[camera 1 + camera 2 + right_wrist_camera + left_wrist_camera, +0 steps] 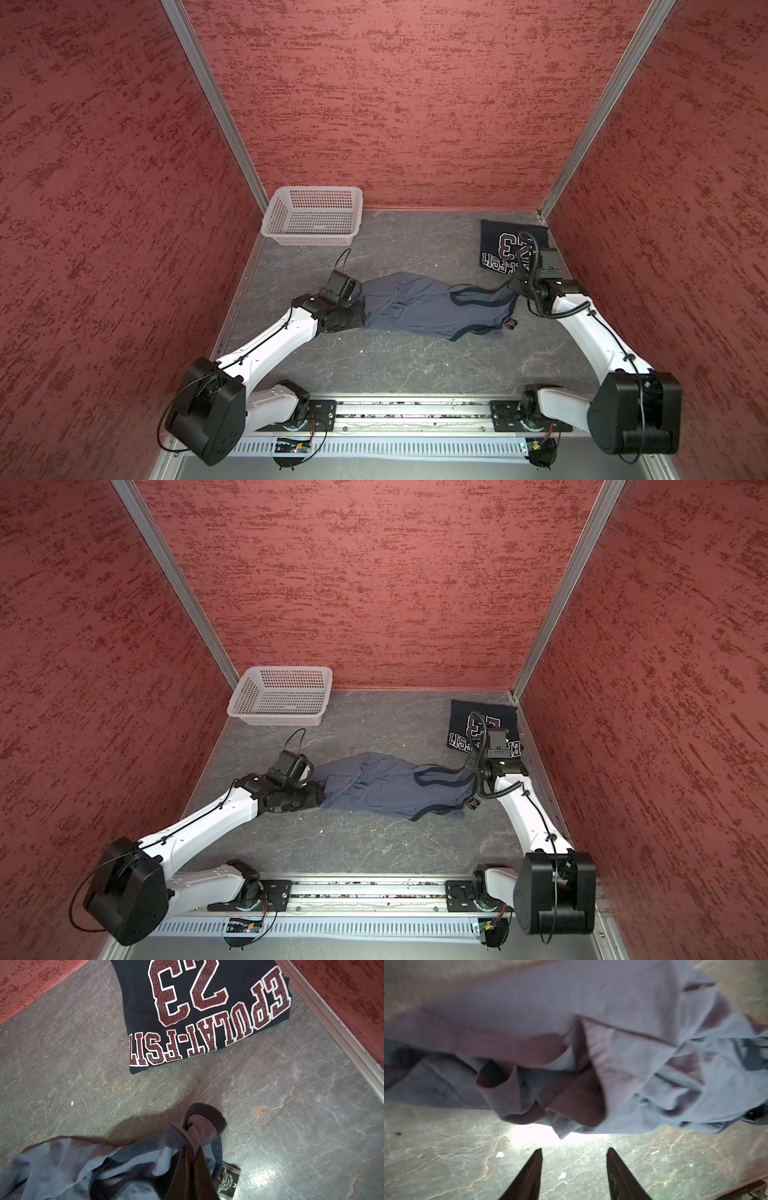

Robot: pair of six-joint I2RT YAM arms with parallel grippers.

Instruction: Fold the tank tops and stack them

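Both top views: grey tank top (415,311) lies crumpled in the middle of the surface (415,370), between left end effector (355,311) and right end effector (514,291); navy tank top (498,245) sits folded at the far right.
Left wrist: left end effector (574,1150) is spread and empty, with the cloth edge just beyond; better to grip one bottom corner only.
Right wrist: right end effector (192,1147) is pinching the grey tank top's (62,1167) strap; judged best to pull taut, flatten, then fold.

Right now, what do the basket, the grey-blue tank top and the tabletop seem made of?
Basket: white plastic, matte, with moulded grid holes.
Grey-blue tank top: soft knit cloth, perhaps cotton; it creases and drapes limply.
Tabletop: grey stone-look surface, pale veins, some glare; stone or printed sheet, cannot tell.
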